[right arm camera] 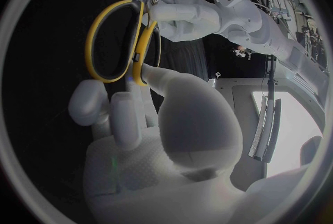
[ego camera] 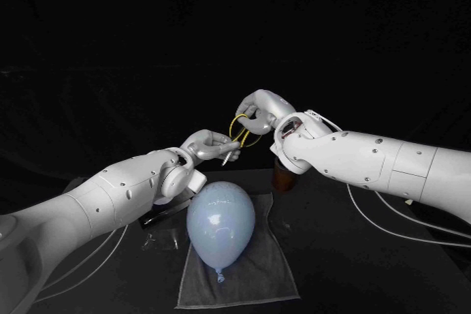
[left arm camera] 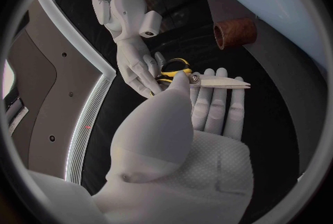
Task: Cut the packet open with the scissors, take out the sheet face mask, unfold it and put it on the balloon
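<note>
Yellow-handled scissors sit pinched by the left hand, handles gripped by the right hand.

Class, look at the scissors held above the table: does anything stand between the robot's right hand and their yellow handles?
Nothing visible does. The right hand touches the yellow handles with its thumb, while the left hand grips the scissors near the pivot, with the blades sticking out past its fingers.
</note>
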### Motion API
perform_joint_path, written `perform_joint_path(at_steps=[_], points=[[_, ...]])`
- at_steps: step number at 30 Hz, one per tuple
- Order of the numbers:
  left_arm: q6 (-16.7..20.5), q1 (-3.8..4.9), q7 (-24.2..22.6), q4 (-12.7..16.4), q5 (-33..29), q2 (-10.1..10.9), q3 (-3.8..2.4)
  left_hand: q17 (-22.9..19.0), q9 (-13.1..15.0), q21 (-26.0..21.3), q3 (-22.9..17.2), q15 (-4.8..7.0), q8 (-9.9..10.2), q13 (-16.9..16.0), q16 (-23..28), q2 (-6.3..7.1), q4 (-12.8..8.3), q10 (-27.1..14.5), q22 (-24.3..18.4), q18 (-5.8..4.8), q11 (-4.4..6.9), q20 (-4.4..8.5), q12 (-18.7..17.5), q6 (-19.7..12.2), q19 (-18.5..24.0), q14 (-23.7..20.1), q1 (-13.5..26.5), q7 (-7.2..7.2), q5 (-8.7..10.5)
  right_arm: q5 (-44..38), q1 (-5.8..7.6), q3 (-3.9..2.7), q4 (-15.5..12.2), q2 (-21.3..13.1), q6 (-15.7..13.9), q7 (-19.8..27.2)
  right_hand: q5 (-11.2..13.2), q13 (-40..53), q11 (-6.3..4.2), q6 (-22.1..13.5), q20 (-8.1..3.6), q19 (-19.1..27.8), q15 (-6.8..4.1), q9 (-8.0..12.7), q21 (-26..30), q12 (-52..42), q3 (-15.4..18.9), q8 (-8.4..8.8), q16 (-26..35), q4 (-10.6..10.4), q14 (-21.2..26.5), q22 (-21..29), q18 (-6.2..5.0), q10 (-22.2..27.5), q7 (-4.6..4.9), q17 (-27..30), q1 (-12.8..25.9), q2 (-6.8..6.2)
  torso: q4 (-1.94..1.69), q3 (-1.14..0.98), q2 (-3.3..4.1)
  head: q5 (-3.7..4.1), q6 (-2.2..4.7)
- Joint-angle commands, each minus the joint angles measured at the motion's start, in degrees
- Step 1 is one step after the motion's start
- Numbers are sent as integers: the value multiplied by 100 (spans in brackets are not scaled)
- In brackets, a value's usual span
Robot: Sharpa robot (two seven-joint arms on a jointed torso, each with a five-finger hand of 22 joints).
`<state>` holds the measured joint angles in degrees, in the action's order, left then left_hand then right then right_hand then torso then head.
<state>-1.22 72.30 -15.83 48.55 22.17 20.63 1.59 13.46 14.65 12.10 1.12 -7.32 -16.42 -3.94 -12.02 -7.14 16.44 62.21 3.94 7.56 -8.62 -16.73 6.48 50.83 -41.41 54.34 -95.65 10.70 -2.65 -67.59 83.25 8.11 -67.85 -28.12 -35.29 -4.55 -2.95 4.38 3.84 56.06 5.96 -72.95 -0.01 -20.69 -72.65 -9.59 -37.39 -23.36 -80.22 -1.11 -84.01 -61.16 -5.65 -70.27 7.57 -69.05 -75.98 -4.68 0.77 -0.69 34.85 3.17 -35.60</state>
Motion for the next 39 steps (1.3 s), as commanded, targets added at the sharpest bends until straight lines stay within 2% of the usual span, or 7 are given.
perform_joint_path(at_steps=[1, 15, 28, 29, 31, 34, 39], points=[[-27, 11, -55, 0, 45, -20, -4, 21, 28, 2, -64, 18, -60, 11, -32, 2, 3, 125, 3, 120, 44, 10, -15, 113, -67, 100, -101, -30, -16, 4, 5, -5, -12, -2, -83, 45, -5, 8, 10, -34, -23, -27, -40, -15, -33, 30, -21, -37, -22, -7, -204, -11, -23, -28, 16, -8, 33, -10, 3, 0, 2, -25, -12], [225, 12, -60, -29, 136, -46, -4, 69, 158, -65, -572, 82, -268, 21, 72, 343, -57, 584, -1, 256, 167, 14, -185, 463, -143, 219, -629, -189, -20, 52, 5, -5, 9, 50, -54, 42, -5, 8, 11, -40, -22, -27, -39, -21, -33, 35, -19, -42, -20, -12, -203, -13, -23, -30, 17, -2, 43, -10, 2, -3, 5, -33, -40], [506, 13, -14, -63, 0, -38, -4, 154, 449, -86, -2026, 134, -461, 21, 202, 811, -31, 844, 8, 264, 217, 18, -275, 430, -249, 457, -254, -191, -17, 231, 4, -2, 66, 39, -24, 180, -112, -32, 92, -274, 24, 494, 38, -43, 479, 225, 111, 12, 322, -35, -10, 740, -168, 180, 111, 622, 174, -163, 5, 0, 0, -38, -21], [527, 13, 1, -66, -7, -35, -4, 181, 532, -91, -2389, 135, -510, 20, 234, 963, -67, 864, 9, 264, 218, 18, -275, 408, -263, 488, -82, -190, -16, 267, 5, -1, 78, 35, -34, 226, -608, -53, 88, -444, 83, 1423, 167, 15, 1396, 328, 280, 153, 1033, -176, 483, 1966, -380, 312, 231, 1712, 428, -416, 3, -2, 0, -42, -20], [583, 13, 44, -68, -11, -27, -4, 237, 672, -90, -2925, 135, -593, 17, 274, 1152, -211, 904, 13, 244, 223, 17, -274, 375, -296, 533, 230, -181, -11, 336, 5, 2, 108, 27, -45, 348, -644, -59, 195, -534, 164, 2079, 246, 74, 2055, 412, 436, 285, 2278, -258, 1486, 2531, -429, 423, 320, 3251, 551, -596, 3, -2, -2, -43, -15], [593, 13, 119, -76, -1, -16, -4, 269, 731, -77, -3171, 146, -625, 14, 288, 1236, -358, 929, 18, 236, 224, 13, -267, 372, -328, 553, 364, -164, -20, 434, 6, 3, 142, 14, -34, 500, -608, -52, 413, -611, 427, 2827, 446, 215, 3367, 528, 809, 632, 3818, -400, 2526, 3271, -405, 598, 398, 4036, 581, -774, 2, -6, 0, -41, -6], [550, 13, 245, -79, 13, 4, -3, 338, 835, -83, -3541, 154, -675, 13, 314, 1328, -629, 964, 14, 230, 228, 16, -266, 366, -330, 586, 716, -164, -17, 635, 7, 6, 137, -64, 33, 783, -512, -52, 513, -573, 739, 3002, 677, 297, 4668, 531, 1330, 931, 5203, -582, 3020, 4136, -472, 713, 450, 4637, 463, -762, 7, -2, 1, -47, 17]])
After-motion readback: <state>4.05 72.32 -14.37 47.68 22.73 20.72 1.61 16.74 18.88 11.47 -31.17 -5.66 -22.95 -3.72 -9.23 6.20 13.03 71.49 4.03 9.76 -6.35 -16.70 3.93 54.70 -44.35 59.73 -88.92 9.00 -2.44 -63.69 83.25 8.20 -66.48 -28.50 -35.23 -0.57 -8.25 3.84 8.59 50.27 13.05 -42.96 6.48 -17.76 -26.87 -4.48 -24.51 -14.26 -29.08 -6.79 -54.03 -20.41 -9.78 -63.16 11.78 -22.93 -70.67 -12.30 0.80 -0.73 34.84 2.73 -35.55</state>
